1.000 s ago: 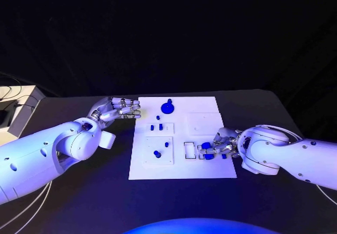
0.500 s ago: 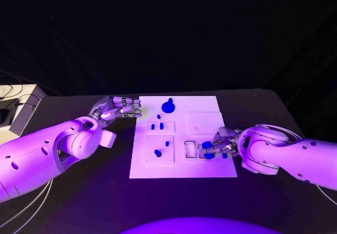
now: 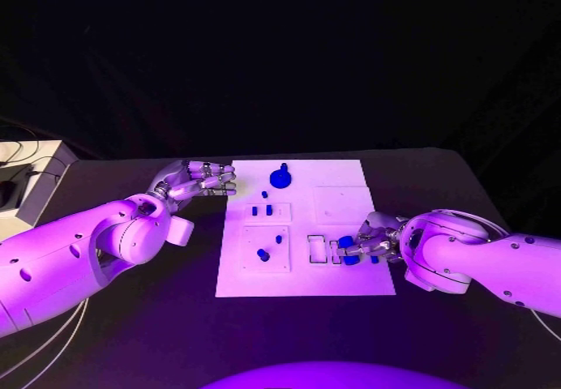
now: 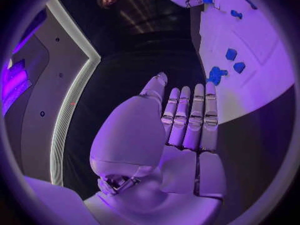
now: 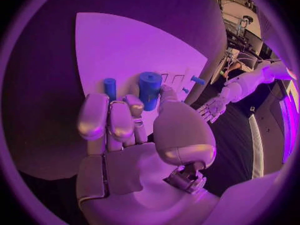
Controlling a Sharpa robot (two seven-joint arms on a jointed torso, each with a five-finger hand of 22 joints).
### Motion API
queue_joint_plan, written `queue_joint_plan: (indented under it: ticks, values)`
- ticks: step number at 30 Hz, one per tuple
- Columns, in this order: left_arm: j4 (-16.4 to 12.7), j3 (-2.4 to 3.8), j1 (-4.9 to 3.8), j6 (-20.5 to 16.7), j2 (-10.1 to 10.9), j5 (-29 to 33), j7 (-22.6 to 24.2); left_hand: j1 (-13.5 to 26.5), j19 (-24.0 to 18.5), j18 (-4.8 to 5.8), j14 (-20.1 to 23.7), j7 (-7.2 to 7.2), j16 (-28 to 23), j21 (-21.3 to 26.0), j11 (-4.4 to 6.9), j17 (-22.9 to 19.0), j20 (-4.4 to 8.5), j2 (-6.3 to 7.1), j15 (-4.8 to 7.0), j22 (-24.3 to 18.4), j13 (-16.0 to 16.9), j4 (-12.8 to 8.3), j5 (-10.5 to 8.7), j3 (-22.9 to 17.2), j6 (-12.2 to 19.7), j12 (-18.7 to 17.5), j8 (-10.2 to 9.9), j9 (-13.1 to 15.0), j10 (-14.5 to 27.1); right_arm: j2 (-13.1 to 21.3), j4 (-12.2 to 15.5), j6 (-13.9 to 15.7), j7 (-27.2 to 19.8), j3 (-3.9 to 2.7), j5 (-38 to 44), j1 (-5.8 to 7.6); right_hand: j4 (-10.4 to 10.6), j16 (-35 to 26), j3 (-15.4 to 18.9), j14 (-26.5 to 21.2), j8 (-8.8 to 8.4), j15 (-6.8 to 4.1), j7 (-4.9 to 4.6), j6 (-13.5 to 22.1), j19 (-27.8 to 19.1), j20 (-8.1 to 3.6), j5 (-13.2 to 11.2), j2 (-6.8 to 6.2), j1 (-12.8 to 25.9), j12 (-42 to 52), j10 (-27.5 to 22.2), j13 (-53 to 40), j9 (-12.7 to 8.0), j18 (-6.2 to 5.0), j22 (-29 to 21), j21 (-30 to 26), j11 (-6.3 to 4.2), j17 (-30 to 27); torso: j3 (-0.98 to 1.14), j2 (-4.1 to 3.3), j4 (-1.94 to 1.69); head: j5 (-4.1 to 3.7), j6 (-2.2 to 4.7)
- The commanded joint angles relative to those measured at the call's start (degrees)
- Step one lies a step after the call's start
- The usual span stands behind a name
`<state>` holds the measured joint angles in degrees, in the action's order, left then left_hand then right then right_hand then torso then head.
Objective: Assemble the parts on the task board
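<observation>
Gripping a blue cylinder part (image 3: 346, 241) in the right robot hand (image 3: 370, 243) over the task board (image 3: 351, 279), near its right edge.

Held between thumb and curled fingers (image 5: 107, 119), upright, close to the white slot frames (image 3: 317, 249) on the near half of the board; whether touching the board cannot be told. Just beside it, a thinner blue peg (image 5: 110, 88). Resting off the board's far-left corner above the dark worktop (image 3: 140, 340), the left robot hand (image 3: 193, 181): fingers straight and side by side, holding nothing. Lying elsewhere on the board: a large rounded blue piece (image 3: 280, 177) toward the far edge, two small blocks (image 3: 261, 211) mid-board, and a blue piece (image 3: 263, 254) in the near-left square recess.
</observation>
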<state>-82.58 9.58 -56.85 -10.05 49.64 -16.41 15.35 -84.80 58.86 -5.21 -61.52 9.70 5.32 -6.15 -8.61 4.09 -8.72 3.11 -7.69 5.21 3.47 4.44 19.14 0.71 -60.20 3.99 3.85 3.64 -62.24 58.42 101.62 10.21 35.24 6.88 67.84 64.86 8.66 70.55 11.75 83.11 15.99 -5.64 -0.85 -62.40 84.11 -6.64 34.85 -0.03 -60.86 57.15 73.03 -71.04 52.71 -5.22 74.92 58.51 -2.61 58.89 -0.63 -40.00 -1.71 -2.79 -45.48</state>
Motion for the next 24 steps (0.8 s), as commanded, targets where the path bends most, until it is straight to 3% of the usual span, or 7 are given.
queue_joint_plan:
  ticks: [1, 11, 18, 24]
  values:
    - [-0.2, 0.05, 0.04, 0.9, 0.0, 0.3, 0.1, -0.2, 0.1, -0.27, 0.3, 0.09, 0.3, 0.0, 0.07, 0.0, -0.43, -0.34, -0.08, -0.1, 0.0, 0.4, 0.22, 0.0, 0.4, -0.2, -0.2, 0.0, 0.4, 0.3, 0.7, 1.3, -0.5, -0.03, -4.1, 0.64, -1.6, 0.0, -1.2, 0.0, 0.31, -0.54, 0.34, 0.1, 3.4, -0.3, 0.1, 1.67, -1.2, -0.2, -0.1, 0.1, 0.2, 1.08, 7.8, 0.3, -0.43, 0.1, -0.04, 0.03, -0.05, 0.1, 0.07]
    - [-0.2, 0.05, 0.04, 0.8, -0.1, 0.3, 0.0, -0.3, 0.0, -0.28, 0.3, 0.07, 0.4, 0.0, 0.07, 0.0, -0.44, -0.37, -0.09, -0.1, 0.0, 0.5, 0.19, 0.0, 0.4, -0.2, -0.2, 0.0, 0.4, 1.1, 2.8, 2.7, -0.4, -0.14, -7.4, 2.73, -1.7, 0.0, -1.2, 0.0, 0.28, -0.55, 0.36, 0.0, 3.4, -0.3, 0.2, 1.84, -1.2, -0.2, 0.0, 0.1, 0.1, 1.1, 7.8, 0.4, -0.44, 0.1, -0.11, 0.04, -0.05, 0.16, 0.07]
    - [-0.2, 0.05, 0.04, 0.7, 0.0, 0.3, 0.0, -0.3, 0.0, -0.28, 0.3, 0.07, 0.4, 0.0, 0.07, 0.0, -0.44, -0.37, -0.09, -0.1, 0.0, 0.5, 0.19, 0.0, 0.4, -0.2, -0.2, 0.0, 0.4, 0.6, 3.7, 3.4, -0.5, -0.18, -8.3, 3.16, -1.7, 0.0, -1.1, 0.0, 0.24, -0.56, 0.37, -0.1, 3.4, -0.31, 0.1, 1.86, -0.9, -0.2, 0.0, 0.1, 0.0, 1.11, 7.9, 0.5, -0.45, 0.1, -0.08, 0.01, -0.12, 0.22, 0.04]
    - [-0.3, 0.05, 0.04, 0.7, 0.0, 0.3, 0.0, -0.3, 0.0, -0.28, 0.3, 0.07, 0.4, 0.0, 0.07, 0.0, -0.44, -0.37, -0.09, -0.1, 0.0, 0.5, 0.19, 0.0, 0.4, -0.2, -0.2, 0.0, 0.4, -1.8, 2.7, 3.4, -0.4, -0.15, -8.5, 3.19, -1.7, -0.1, -1.1, 0.0, 0.18, -0.56, 0.37, -0.1, 3.4, -0.31, 0.0, 2.03, -1.0, -0.3, 0.0, 0.1, 0.0, 1.12, 7.9, 0.5, -0.45, 0.1, -0.08, 0.02, -0.05, 0.23, 0.02]
